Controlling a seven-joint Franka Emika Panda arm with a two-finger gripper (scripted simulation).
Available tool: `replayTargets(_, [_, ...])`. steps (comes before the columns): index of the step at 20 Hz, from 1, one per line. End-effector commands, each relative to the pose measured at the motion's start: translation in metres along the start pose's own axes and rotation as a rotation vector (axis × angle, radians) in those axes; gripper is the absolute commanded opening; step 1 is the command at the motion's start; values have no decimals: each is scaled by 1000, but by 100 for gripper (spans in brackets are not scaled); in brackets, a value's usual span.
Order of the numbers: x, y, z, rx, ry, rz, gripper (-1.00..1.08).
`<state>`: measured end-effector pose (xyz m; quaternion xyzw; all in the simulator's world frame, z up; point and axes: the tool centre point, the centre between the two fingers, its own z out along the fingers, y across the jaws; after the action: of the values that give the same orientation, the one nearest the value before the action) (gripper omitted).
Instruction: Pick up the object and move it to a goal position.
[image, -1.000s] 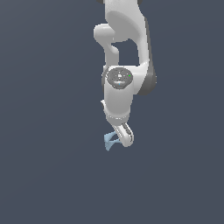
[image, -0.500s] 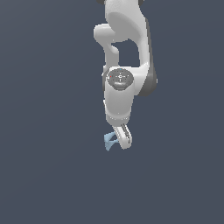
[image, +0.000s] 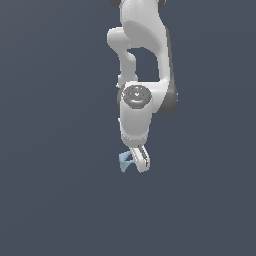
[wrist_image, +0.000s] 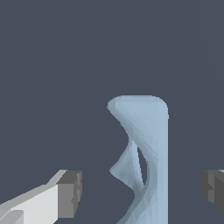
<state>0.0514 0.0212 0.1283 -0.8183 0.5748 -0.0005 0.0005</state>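
The object (wrist_image: 146, 153) is a pale blue frame with flared corners, seen edge-on in the wrist view. It stands between my two dark finger pads (wrist_image: 70, 193), with a gap on each side, wider on one. My gripper (wrist_image: 142, 190) is open around it and touches neither side. In the exterior view the object (image: 125, 161) shows just to the left of the white finger (image: 141, 159), low on the plain grey ground. The white arm hangs straight down over it, and my gripper (image: 134, 165) partly hides the object.
Plain dark grey ground (image: 55, 200) fills both views. No goal marker or other object shows. The arm's links (image: 142, 45) rise out of the exterior view's top edge.
The arm's wrist and hand have sunk slightly lower around the object. The object has stayed where it was.
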Motion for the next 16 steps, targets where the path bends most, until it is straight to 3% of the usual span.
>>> replayTargets(1, [0, 1, 14, -2, 0, 2, 100])
replayTargets(10, [0, 0, 33, -2, 0, 3, 100])
replayTargets(11, [0, 0, 33, -2, 0, 3, -100])
replayTargets(16, [0, 0, 33, -2, 0, 3, -100])
